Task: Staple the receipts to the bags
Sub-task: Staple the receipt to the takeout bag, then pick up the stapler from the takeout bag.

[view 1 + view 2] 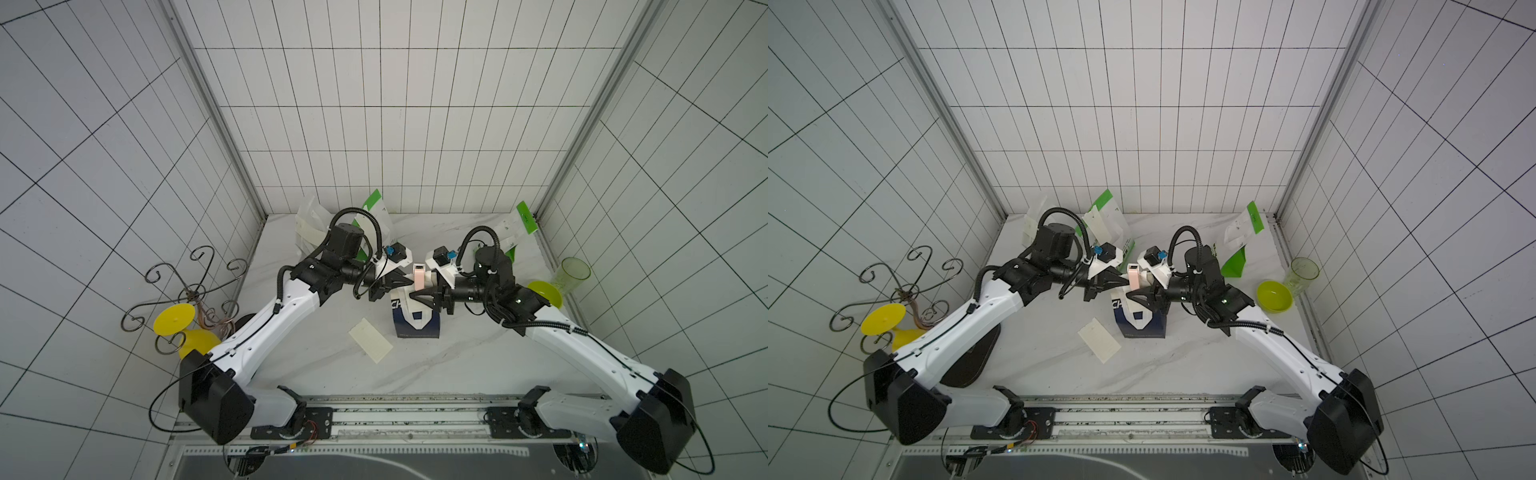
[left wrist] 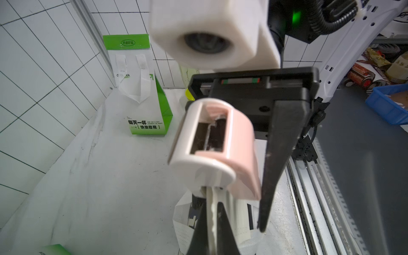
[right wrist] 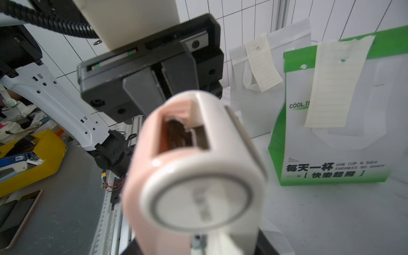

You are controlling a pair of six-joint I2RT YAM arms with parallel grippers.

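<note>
We see both arms meeting over the navy bag (image 1: pixel 417 328), which stands near the middle of the table (image 1: pixel 478 365). Our left gripper (image 2: pixel 212 234) is clenched on a cream-white strip (image 2: pixel 212 209) rising from the bag's top. It looks like a receipt, though we cannot tell whether the bag's own edge is pinched with it. Just above those fingertips the strip enters the mouth of the pink-and-white stapler (image 2: pixel 212 141), which stands upright between the jaws of our right gripper (image 1: pixel 417 291). One of its fingers (image 2: pixel 278 159) lies against the stapler's pink side, so we read it as grasping the stapler. A loose receipt (image 1: pixel 370 345) lies flat on the table just beside the bag, toward the left arm and apart from both grippers. Behind the left arm, the white bag (image 3: pixel 293 48) carries a hanging slip (image 3: pixel 262 66) at its top edge, and the green bag (image 3: pixel 331 159) beside it carries another slip (image 3: pixel 333 88). The second green bag (image 2: pixel 150 123) stands in the far corner on the right arm's side.
</note>
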